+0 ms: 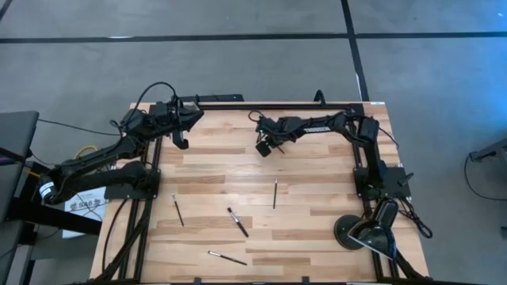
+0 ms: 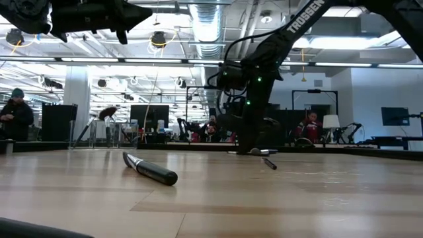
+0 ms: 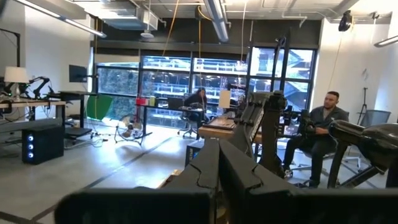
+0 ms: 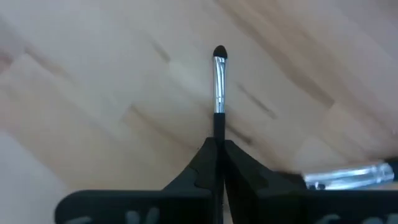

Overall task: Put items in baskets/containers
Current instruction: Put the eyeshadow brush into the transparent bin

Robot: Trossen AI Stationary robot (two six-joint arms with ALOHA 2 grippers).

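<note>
The right gripper (image 4: 217, 148) is down at the far middle of the wooden table (image 1: 317, 229), its two dark fingers pressed together on the thin dark handle of a small brush (image 4: 219, 87). That brush is slim, with a shiny silver collar above the handle and a short, rounded dark bristle tip pointing away from the fingers, just over the pale wood. A second brush (image 4: 348, 177) lies just beside the gripper on the table; only its silvery collar and a bit of dark handle show, blurred at the edge of the right wrist view.

From above, four more brushes lie loose on the near half of the table, well apart from one another: one (image 1: 275, 193) near the middle, lying lengthwise; one (image 1: 178, 210) toward the left side; one (image 1: 238, 222) with a thicker dark end between them; and one (image 1: 227, 257) closest to the near edge, with a pale silvery stretch. All are thin dark sticks.

The left gripper (image 1: 181, 141) hangs above the far left corner of the table, fingers closed together and holding nothing. A round black lamp base (image 1: 352, 231) sits at the near right.
</note>
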